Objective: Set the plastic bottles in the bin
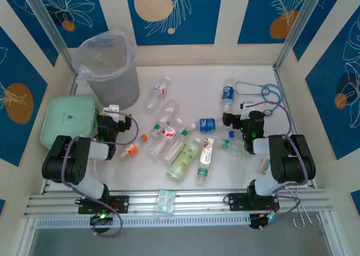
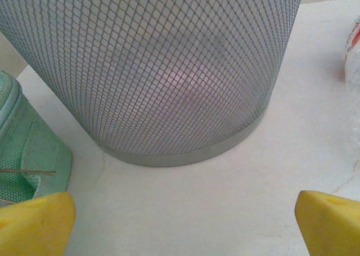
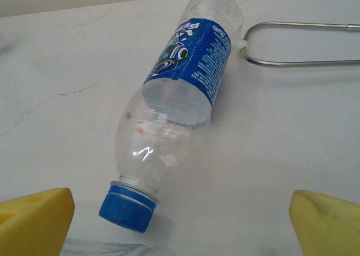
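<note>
The bin (image 1: 107, 64), round, grey and bag-lined, stands at the back left. Its meshed wall (image 2: 169, 70) rises just beyond my left gripper (image 2: 183, 228), which is open over bare table with its yellow pads (image 2: 34, 222) wide apart. Several plastic bottles lie across the middle of the table, among them a large pale green one (image 1: 184, 159) and a red-labelled one (image 1: 159, 93). A blue-labelled bottle (image 3: 180, 98) lies on its side with its blue cap (image 3: 126, 208) toward my right gripper (image 3: 180, 228). That gripper is open and holds nothing. From above, the left gripper (image 1: 115, 116) sits below the bin and the right gripper (image 1: 236, 119) below that bottle (image 1: 228, 93).
A mint-green lidded box (image 1: 68, 118) sits left of the left gripper, its corner (image 2: 22, 155) close to the left pad. A stethoscope (image 1: 264, 93) with a metal loop (image 3: 292, 42) lies right of the blue-labelled bottle. A flat wrapped packet (image 1: 166, 201) rests on the front rail.
</note>
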